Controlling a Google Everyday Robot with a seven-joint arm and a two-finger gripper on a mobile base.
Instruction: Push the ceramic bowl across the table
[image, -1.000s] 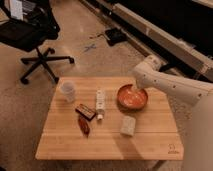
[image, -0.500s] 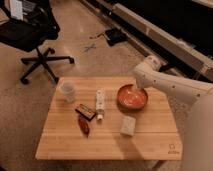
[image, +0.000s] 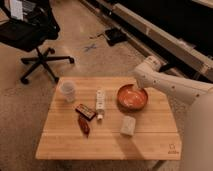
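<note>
An office chair (image: 31, 35) with a black seat and star base is seen on the speckled floor at about 10 o'clock from the table (image: 60, 142), well apart from it. The table, of light wood planks, fills the lower half of the view.

With the tabletop's centre as the dial, a translucent white cup (image: 68, 90) is found upright at 10 o'clock, near the far left corner. A flat dark packet (image: 86, 111) is laid just left of centre, and a reddish-brown item (image: 84, 125) lies close by it at 8 o'clock. What that item is cannot be made out. A slim white tube (image: 100, 103) is laid lengthwise just beside the packet, at about 11 o'clock. A pale block (image: 128, 126) rests at 4 o'clock, near the front of the bowl but apart from it.

The ceramic bowl (image: 132, 98) is placed at 2 o'clock – upright, its glossy orange-red inside shown, well inside the table's edges. The gripper (image: 139, 90) is seen at the bowl's rim at 1 o'clock of the bowl; whether it is touching the rim or clear of it cannot be told. Whether the gripper is spread or closed cannot be told, as it is hidden under the wrist. The white arm (image: 172, 88) is stretched in from 3 o'clock – over the table's right edge. A small dark logo (image: 173, 149) is printed at the near right corner.
</note>
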